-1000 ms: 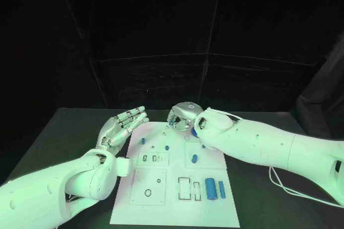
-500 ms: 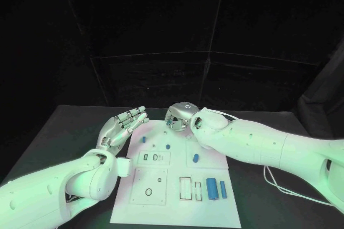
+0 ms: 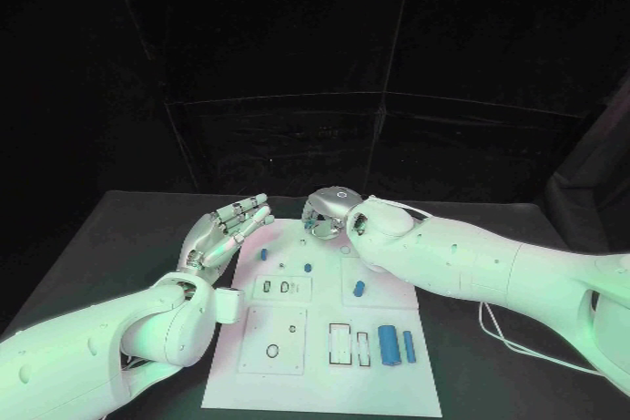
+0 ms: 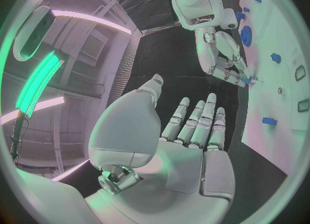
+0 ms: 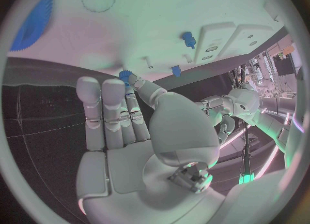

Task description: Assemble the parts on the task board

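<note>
Head view
Board [image 3: 321, 365]: white, lies in the middle of the black table [image 3: 131, 229], long side running away from the robot.
Parts: a thick blue cylinder [image 3: 388, 344] and a thinner blue pin [image 3: 409, 346] lie side by side near the board's near right corner; a blue oval piece [image 3: 360, 289] sits mid-board on the right; small blue pieces [image 3: 264, 254] lie toward the far left.
Left hand [image 3: 226, 230]: raised just off the board's far left edge, palm sideways, fingers straight and close together, holding nothing.
Right hand [image 3: 331, 216]: over the board's far end, fingers curled downward; what they hold cannot be told here.

Left wrist view
Left hand [image 4: 181, 146]: flat, empty, fingers side by side, thumb apart.
Right hand [image 4: 222, 53]: reaches down to the board [image 4: 284, 100], its fingertips [image 4: 240, 77] bunched on a small blue part [image 4: 246, 80] at the board's edge.
Other parts: a blue gear-like disc [image 4: 246, 34] and small blue pieces [image 4: 269, 121] lie on the board.

Right wrist view
Right hand [image 5: 129, 131]: thumb and a finger pinch a small blue part [image 5: 124, 74] right at the board [image 5: 161, 17].
Other parts: a blue toothed disc [image 5: 35, 19] and two small blue pegs [image 5: 188, 39] on the board.
</note>
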